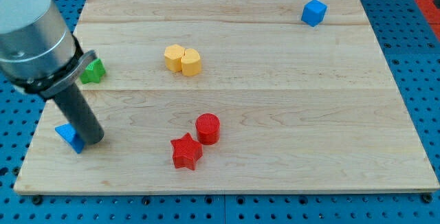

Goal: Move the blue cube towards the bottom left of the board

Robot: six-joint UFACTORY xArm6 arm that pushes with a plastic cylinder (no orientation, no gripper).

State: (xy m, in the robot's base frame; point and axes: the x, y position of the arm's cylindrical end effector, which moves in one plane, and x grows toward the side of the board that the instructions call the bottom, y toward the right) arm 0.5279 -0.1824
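Blue cube (313, 12), board's (289, 107) 1 o'clock corner, looks light, rigid, slidey, push its 1 o'clock face; my tip (93, 142), no jaws, touches blue block (67, 135) at 8 o'clock.

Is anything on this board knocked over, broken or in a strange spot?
Nothing looks broken or spilled. One blue block sits right at the board's left edge, partly hidden behind my tip. The blue cube sits far off near the view's top right.
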